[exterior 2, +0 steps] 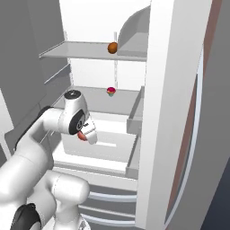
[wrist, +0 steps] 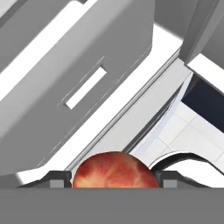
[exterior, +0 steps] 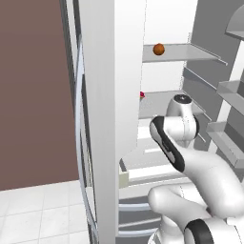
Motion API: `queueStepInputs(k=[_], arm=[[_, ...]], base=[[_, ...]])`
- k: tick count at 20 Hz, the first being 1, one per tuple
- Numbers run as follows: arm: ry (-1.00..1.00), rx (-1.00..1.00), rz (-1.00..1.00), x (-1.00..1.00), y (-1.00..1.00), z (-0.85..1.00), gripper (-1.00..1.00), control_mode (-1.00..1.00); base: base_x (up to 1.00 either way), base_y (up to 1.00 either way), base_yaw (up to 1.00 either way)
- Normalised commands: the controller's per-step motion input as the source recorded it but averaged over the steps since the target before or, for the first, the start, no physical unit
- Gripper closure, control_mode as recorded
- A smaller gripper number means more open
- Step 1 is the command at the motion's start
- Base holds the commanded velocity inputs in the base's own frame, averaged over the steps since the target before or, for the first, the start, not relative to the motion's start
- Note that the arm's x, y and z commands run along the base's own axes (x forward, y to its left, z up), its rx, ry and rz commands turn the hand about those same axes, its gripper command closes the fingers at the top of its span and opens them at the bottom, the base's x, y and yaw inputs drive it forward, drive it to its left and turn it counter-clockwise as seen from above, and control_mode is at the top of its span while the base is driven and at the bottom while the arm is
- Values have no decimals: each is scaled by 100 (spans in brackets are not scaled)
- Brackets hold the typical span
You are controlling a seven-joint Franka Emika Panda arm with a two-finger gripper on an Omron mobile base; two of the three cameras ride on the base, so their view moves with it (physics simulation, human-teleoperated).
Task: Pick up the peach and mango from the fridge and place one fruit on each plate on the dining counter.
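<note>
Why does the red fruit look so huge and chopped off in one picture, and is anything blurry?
In the hand view the camera sits right behind the fruit, so it looms large and the grey gripper body hides its lower part. In the right base view it is just a small red patch at the gripper. Nothing looks blurry; the fridge shelves show soft, even light with faint shadows.

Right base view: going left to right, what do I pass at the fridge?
White robot arm → gripper shut on a red-orange round fruit → small pink-and-green item on the middle shelf → orange-brown round fruit on the upper shelf → white fridge wall.
</note>
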Motion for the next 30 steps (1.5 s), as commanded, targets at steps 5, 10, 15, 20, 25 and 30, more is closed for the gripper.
queueStepInputs(k=[5,10,15,20,25,30], arm=[[0,2,0,0,-2,0,100,-100],[0,1,0,0,0,0,100,100],[0,0,0,0,0,0,100,100],[0,0,0,0,0,0,100,100],[0,0,0,0,0,0,100,100],[0,0,0,0,0,0,100,100]], base=[[0,0,0],[-11,0,1],[-56,0,15],[-65,-2,37],[-53,-5,50],[-53,0,57]])
